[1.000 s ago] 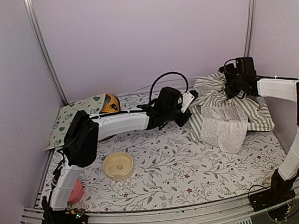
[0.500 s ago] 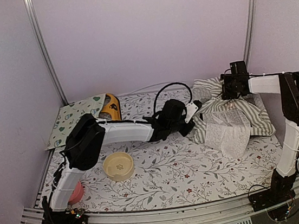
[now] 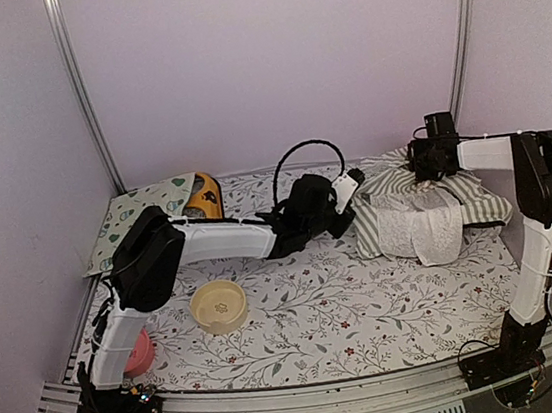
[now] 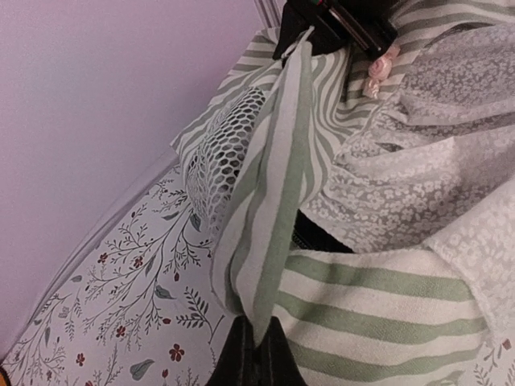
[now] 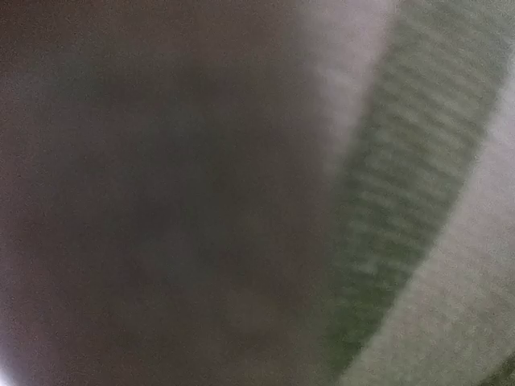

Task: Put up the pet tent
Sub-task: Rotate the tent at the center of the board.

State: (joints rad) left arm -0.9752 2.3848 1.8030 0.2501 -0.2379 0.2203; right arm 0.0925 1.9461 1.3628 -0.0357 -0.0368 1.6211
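Pet tent (image 3: 428, 210) is lying collapsed at 2 o'clock on the desk (image 3: 349, 308), lace flap draping forward; no frame is standing, so most of the setup is looking undone; left hand (image 4: 256, 346) is pinching a striped fold, fingers closed; right hand (image 3: 423, 158) is pinching the tent's striped top, fingers closed.

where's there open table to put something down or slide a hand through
Widest bare stretch: the front of the table, between the cream bowl and the right arm's base, nearer than the pet tent. Crowded: back right, where left pincer and right pincer meet the tent, and the left side, with bowl, printed mat and left arm.
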